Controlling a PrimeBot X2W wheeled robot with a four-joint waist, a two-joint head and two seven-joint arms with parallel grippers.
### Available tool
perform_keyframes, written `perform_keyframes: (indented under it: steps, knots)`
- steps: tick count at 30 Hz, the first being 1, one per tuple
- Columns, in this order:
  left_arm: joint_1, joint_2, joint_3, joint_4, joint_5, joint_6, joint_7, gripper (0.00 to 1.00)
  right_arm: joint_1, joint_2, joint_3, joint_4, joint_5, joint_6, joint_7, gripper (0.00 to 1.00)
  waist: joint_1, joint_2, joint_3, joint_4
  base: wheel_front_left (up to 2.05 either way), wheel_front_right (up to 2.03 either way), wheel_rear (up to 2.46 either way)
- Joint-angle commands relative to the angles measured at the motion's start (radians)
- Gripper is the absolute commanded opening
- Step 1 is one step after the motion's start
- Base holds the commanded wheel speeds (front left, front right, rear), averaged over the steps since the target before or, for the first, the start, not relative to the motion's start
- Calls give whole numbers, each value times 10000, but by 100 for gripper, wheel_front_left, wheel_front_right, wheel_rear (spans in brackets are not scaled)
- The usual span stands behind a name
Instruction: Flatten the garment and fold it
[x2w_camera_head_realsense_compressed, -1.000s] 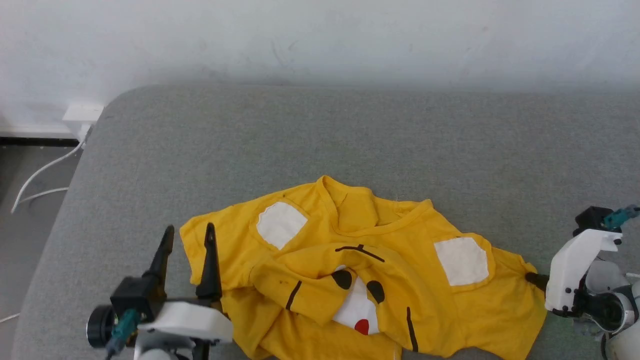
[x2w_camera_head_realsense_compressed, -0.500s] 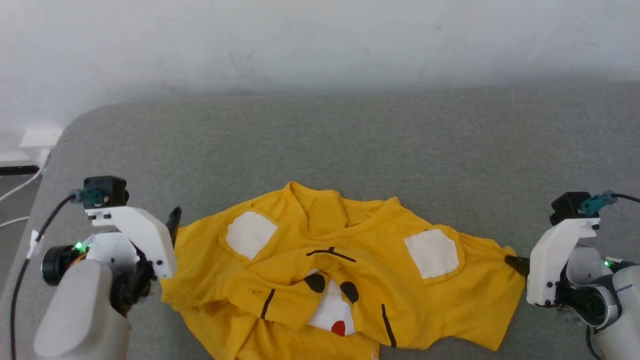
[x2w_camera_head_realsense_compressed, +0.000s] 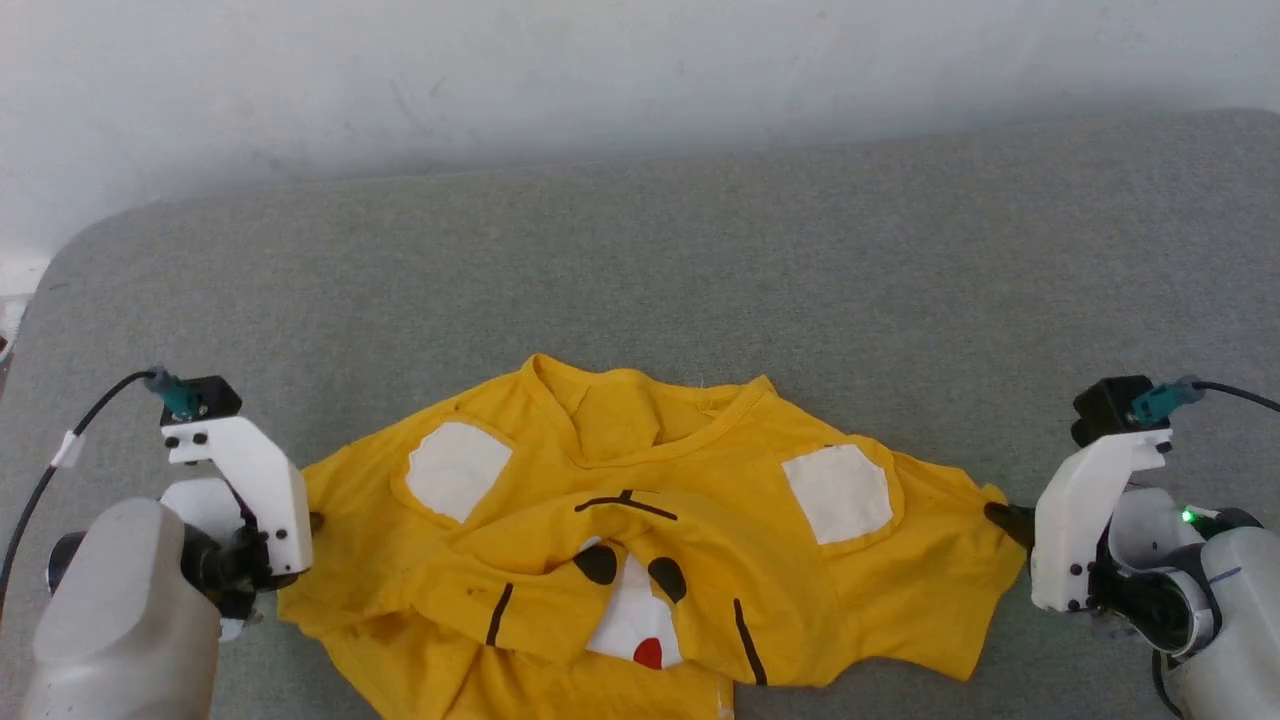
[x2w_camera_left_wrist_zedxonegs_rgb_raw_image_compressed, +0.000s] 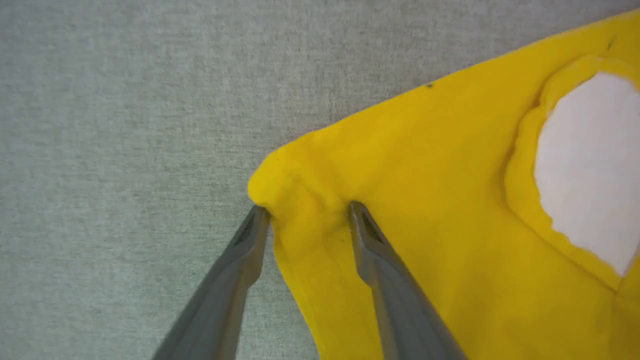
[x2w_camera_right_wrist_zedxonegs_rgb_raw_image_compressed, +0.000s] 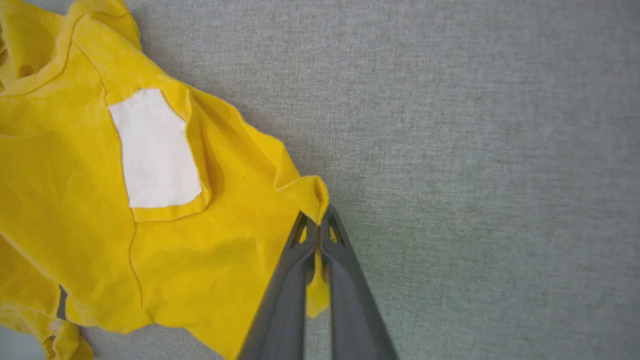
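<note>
The bright yellow printed T-shirt (x2w_camera_head_realsense_compressed: 700, 530) lay crumpled, print up, on the grey cloth-covered surface (x2w_camera_head_realsense_compressed: 640, 280). The right gripper (x2w_camera_right_wrist_zedxonegs_rgb_raw_image_compressed: 316, 215) was pinched closed on its right-hand sleeve edge. The left gripper (x2w_camera_left_wrist_zedxonegs_rgb_raw_image_compressed: 307, 207) stood wide, fingers straddling the left-hand sleeve corner, not clamped.

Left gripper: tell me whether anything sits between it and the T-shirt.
Nothing visible does. The left gripper stands open, its fingers astride a corner fold of the T-shirt on the grey cushion, with fabric between them.
</note>
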Motion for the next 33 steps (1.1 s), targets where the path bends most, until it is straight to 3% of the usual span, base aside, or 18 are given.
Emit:
perform_keyframes:
  steps: [1, 2, 9, 14, 18, 26, 33]
  knots:
    - [176, -307, -236, 494, -97, -33, 416, 13, -98, -8, 81, -54, 33, -9, -92, 0, 0, 0, 21, -43, 0, 0, 0]
    - [175, -367, -290, 600, -113, -51, 517, 0, -108, -18, 111, -57, 46, -9, -117, 0, 0, 0, 20, -55, 0, 0, 0]
    - [-102, -453, -413, 871, -36, -38, -65, 0, -218, -195, 297, -60, 111, -9, -447, 0, 0, 0, -126, 17, 0, 0, 0]
    - [-945, -236, -486, 702, 389, 387, -1034, 0, -458, -587, 326, 58, 13, -9, -918, 0, 0, 0, -469, 203, 0, 0, 0]
    - [-1778, -170, -716, 332, 874, 702, -1832, 0, -1100, -1129, 186, 529, -1040, -9, -1438, 0, 0, 0, -774, 253, 0, 0, 0]
    - [-3558, 87, -906, -159, 1537, 1137, -3124, 0, -3651, -1151, -111, 1397, -2320, -9, -2145, 0, 0, 0, -412, -197, 0, 0, 0]
    - [-6590, 229, -939, -248, 2033, 1400, -4607, 0, -7667, -1147, -428, 2525, -2805, -9, -3673, 0, 0, 0, 1295, -639, 0, 0, 0]
